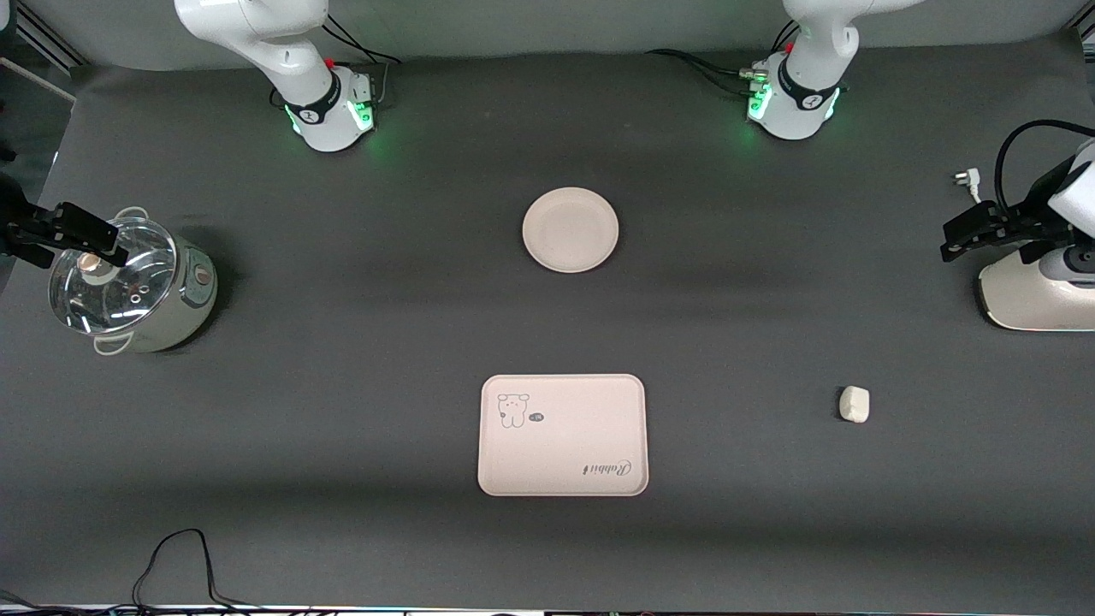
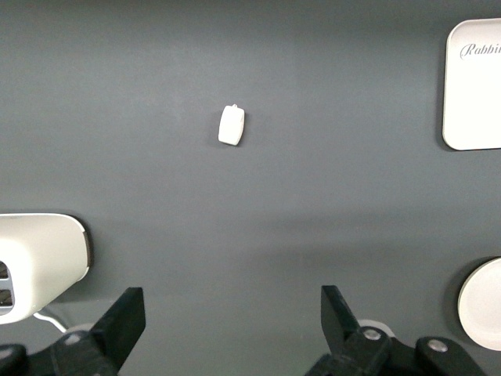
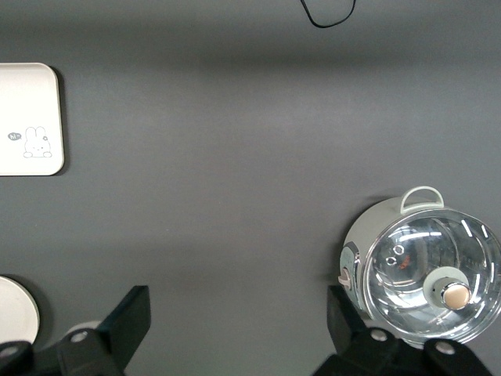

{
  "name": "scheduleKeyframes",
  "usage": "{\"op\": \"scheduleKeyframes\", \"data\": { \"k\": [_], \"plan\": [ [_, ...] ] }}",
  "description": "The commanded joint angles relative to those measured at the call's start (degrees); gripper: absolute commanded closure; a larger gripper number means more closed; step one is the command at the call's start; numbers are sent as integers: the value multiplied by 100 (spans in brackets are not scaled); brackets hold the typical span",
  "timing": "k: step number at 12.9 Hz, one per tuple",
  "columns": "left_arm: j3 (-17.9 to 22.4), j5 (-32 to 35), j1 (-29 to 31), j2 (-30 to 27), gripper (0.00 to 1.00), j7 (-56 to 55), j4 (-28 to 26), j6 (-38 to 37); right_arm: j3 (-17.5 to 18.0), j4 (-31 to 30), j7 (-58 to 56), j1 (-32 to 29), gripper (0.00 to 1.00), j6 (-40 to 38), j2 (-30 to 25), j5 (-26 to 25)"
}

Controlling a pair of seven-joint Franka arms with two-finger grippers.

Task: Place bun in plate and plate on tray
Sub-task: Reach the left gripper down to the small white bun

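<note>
Three task items lie apart on the dark grey surface point(image 1: 342, 428). The plate point(image 1: 571, 229), round, cream-beige and unmarked, sits midway between the two arm bases. The tray point(image 1: 562, 435), rectangular with rounded corners, lies nearer the front camera than the plate; it bears a small cartoon animal with a dark speech bubble in one corner and the cursive word "Rabbit" in the diagonally facing corner. The bun point(image 1: 854, 404), a small white blocky lump, rests toward the left arm's end of the surface, well apart from the tray and about level with it.

The left claw point(image 1: 962, 235) hangs over a cream-white appliance point(image 1: 1035, 295) at that end; in the left wrist view its fingers point(image 2: 125, 317) stand wide apart and hold nothing, with the bun below them on bare cloth. The right claw point(image 1: 81, 229) is over a pale green pot point(image 1: 175, 299) with a glass lid point(image 1: 111, 278) and a knob on top, at the right arm's end; its fingers point(image 3: 129, 321) are likewise spread and empty.

A black cable point(image 1: 175, 560) loops along the edge nearest the front camera. No other writing can be read.
</note>
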Motion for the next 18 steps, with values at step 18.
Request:
{"op": "scheduleKeyframes", "data": {
  "k": [18],
  "plan": [
    [66,338,29,3778,0,71,-42,3979,37,-360,-70,-90,0,255,-106,-7]
  ]
}}
